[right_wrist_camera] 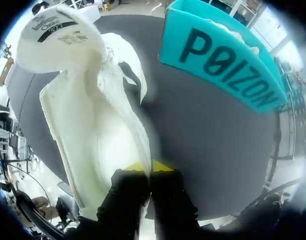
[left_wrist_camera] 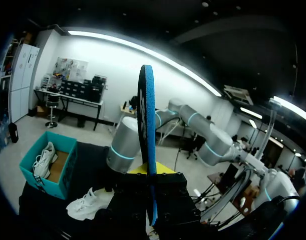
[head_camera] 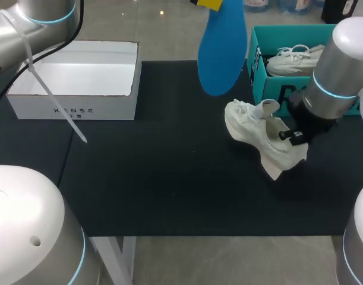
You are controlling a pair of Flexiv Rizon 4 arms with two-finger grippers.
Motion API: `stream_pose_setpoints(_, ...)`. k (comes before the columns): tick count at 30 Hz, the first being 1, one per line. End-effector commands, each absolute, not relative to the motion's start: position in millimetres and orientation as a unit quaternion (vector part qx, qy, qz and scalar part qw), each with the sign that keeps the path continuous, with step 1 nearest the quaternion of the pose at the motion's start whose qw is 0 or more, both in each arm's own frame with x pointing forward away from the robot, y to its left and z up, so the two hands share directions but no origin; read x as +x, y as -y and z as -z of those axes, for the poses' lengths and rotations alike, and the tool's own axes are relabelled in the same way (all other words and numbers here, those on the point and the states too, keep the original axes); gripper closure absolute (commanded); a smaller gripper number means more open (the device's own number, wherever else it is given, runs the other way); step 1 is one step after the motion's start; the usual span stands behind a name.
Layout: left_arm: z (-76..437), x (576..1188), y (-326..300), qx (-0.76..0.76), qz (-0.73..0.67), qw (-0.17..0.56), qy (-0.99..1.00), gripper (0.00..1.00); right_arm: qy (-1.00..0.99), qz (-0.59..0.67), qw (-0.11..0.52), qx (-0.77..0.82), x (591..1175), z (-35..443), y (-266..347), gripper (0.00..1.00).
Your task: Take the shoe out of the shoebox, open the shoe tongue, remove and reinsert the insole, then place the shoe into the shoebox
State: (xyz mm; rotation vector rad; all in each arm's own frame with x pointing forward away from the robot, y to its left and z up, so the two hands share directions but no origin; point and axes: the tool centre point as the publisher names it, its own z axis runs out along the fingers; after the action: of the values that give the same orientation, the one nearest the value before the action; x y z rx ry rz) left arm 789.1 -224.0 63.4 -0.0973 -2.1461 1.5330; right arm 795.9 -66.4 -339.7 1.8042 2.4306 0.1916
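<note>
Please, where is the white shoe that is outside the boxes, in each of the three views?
Head view: the shoe is right of centre, in front of the teal box.
Left wrist view: the shoe is small, next to the teal box.
Right wrist view: the shoe is large, directly ahead of the right hand, which grips its edge.
Shared landmark: the teal box.

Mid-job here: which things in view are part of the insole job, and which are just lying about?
Part of the job: blue insole, held aloft; white shoe, on the table; teal shoebox.
Lying about: white box; second shoe, inside the teal shoebox.
</note>
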Motion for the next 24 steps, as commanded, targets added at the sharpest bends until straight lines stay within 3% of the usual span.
stream_pose_setpoints(1, -63, 789, 225, -0.036, -0.563, 0.248, 0.788, 1.00, -0.756, -0.085, 0.051, 0.647, 765, 331, 79, 1.00)
stream_pose_setpoints(17, -63, 789, 225, -0.036, -0.563, 0.248, 0.788, 1.00, -0.721, -0.108, 0.062, 0.682, 751, 336, 43, 1.00)
stream_pose_setpoints(24, -63, 789, 225, -0.036, -0.563, 0.248, 0.788, 1.00, -0.712, -0.101, 0.062, 0.692, 763, 361, 26, 1.00)
